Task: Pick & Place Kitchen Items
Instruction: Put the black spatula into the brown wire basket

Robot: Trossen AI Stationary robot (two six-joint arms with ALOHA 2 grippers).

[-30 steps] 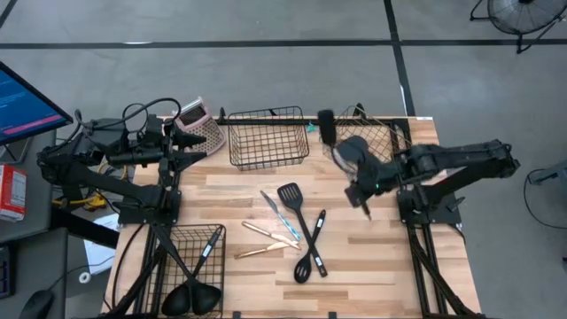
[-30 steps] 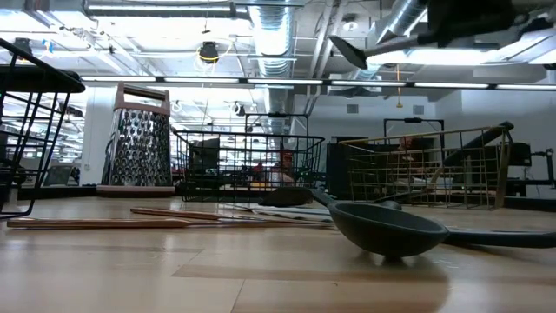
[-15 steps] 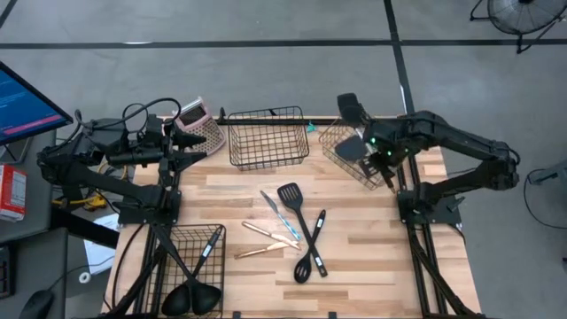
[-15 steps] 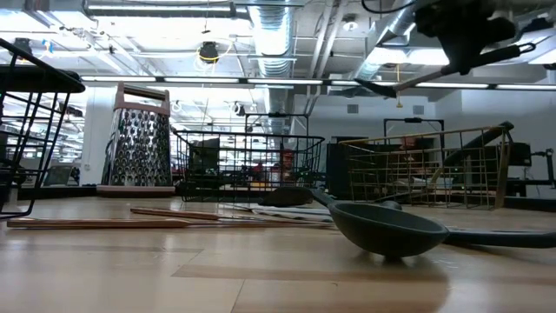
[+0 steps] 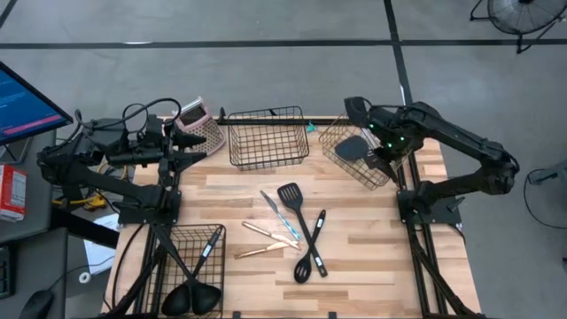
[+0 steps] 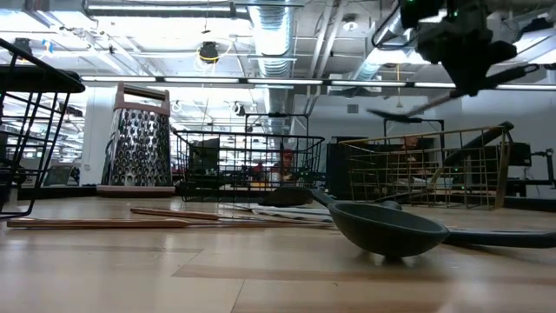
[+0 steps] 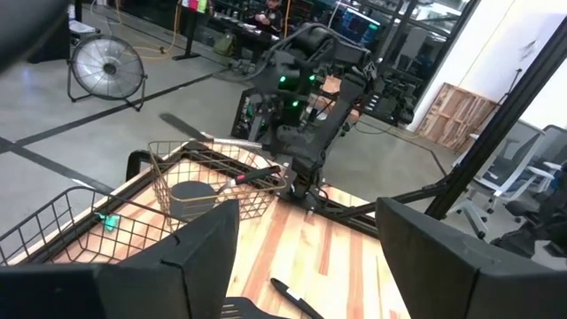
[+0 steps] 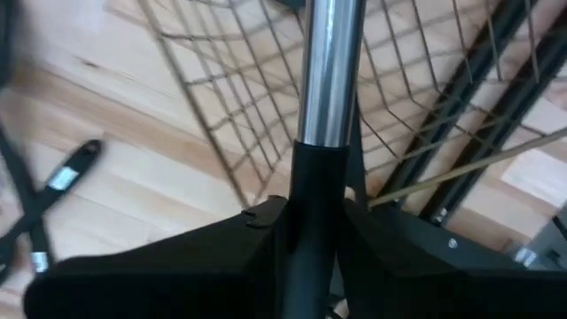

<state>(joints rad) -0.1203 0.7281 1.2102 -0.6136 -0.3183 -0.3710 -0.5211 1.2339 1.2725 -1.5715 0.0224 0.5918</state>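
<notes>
My right gripper (image 5: 387, 144) hangs over the copper wire basket (image 5: 337, 161) at the far right, shut on a black utensil (image 6: 434, 96) with a silver shaft. Its dark head (image 5: 354, 107) reaches past the basket's far rim. Another black utensil (image 5: 352, 149) lies in that basket, its handle (image 6: 495, 135) leaning out over the rim. Mid-table lie a black slotted turner (image 5: 291, 195), a black spoon (image 5: 305, 262), two copper pieces (image 5: 266, 236) and a silver-teal piece (image 5: 274, 209). My left gripper (image 7: 306, 257) waits open and empty at the far left. My right gripper pinches the utensil's black handle (image 8: 314, 177) between its two fingers (image 8: 266, 232), just behind where the silver shaft (image 8: 332, 71) begins. The fingers point down and lie across the handle. The utensil is lifted clear above the basket, nearly level, its head (image 6: 382, 113) lowest.
A black wire basket (image 5: 268, 137) stands at the far middle and a metal grater (image 5: 199, 121) to its left. A second black basket (image 5: 197, 248) at the near left holds several black utensils. Bare wood lies between the baskets and the loose utensils.
My right gripper has swung from above the table's right middle toward the far edge, out over the copper basket, and has tipped to point straight down. The held utensil turned with it. It now hangs lower, its head dipped toward the basket.
</notes>
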